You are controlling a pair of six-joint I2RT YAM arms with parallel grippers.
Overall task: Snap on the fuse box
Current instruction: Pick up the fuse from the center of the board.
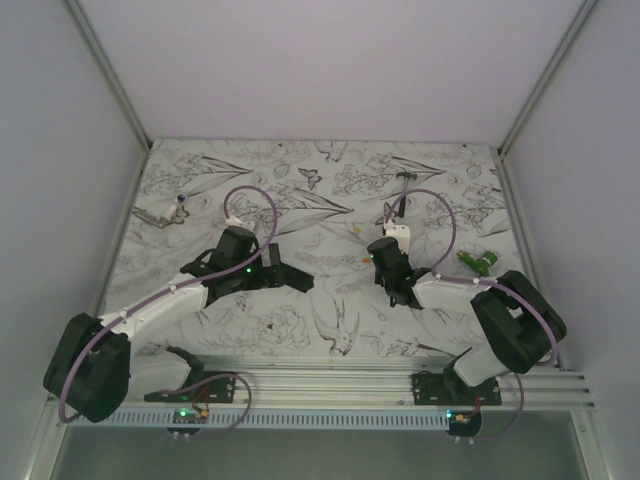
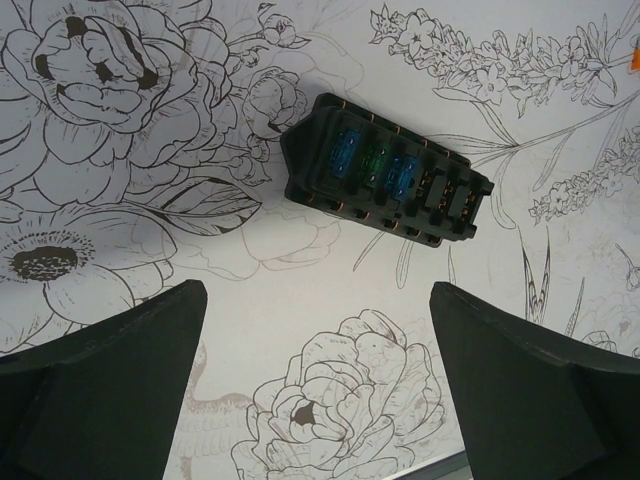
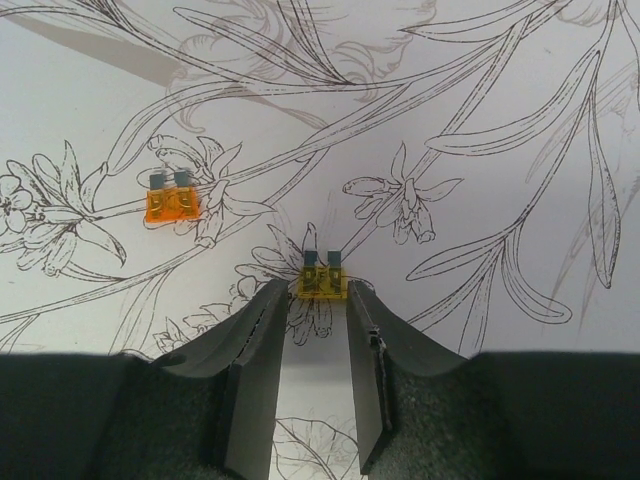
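Left claw (image 2: 318, 292) wide open, empty; fuse box (image 2: 385, 170) lies just ahead of its fingers. Right claw (image 3: 320, 295) narrowed about a yellow fuse (image 3: 323, 277) at its tips; we cannot tell if gripped.

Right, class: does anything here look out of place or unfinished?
Yes: an orange fuse lies loose on the table and a yellow fuse sits at the tips of the right claw, while the fuse box has slots that look empty.
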